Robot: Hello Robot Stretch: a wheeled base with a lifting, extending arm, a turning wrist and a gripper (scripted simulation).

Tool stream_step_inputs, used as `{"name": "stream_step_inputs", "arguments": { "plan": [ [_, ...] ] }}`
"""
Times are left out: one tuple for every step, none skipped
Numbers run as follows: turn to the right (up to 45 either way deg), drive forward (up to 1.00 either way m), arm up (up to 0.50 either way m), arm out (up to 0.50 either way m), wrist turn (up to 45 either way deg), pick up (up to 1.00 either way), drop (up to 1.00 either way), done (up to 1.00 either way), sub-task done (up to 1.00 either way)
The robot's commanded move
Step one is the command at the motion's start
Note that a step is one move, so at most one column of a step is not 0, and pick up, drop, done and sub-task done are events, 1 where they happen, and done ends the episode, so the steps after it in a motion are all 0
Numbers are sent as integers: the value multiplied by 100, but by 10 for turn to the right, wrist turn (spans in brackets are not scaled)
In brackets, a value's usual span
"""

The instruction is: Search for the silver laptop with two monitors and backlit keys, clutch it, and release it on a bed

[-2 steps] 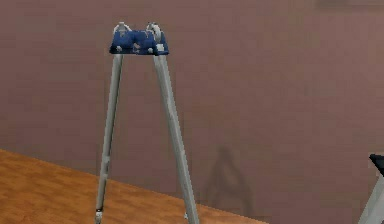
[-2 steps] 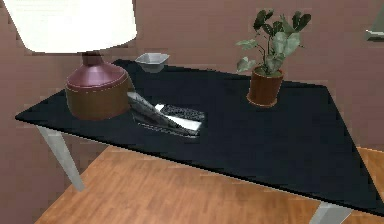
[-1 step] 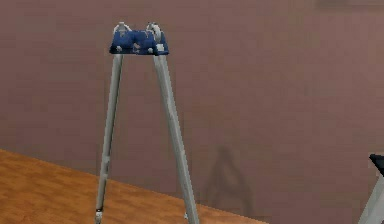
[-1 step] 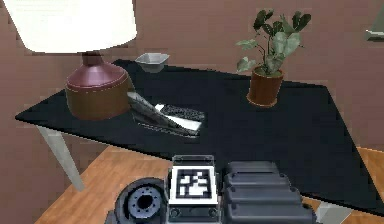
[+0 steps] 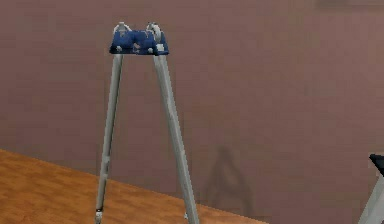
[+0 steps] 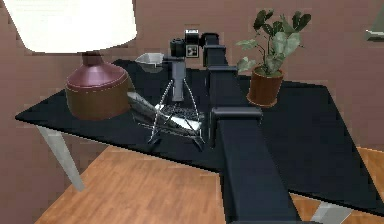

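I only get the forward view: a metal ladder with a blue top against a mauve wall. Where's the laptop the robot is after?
Observer: In the arm side view, a silvery laptop-like thing lies on a black table, between a lamp and a potted plant.
Operator: Has the pincer grabbed it?
Observer: The pincer is right at that thing, which rests on the tabletop. I cannot tell whether it holds anything.
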Motion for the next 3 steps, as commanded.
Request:
{"name": "stream_step_inputs", "arguments": {
  "plan": [
    [0,0,0,0,450,0,0,0,0],
    [0,0,0,0,450,0,0,0,0],
    [0,0,0,0,450,0,0,0,0]
  ]
}}
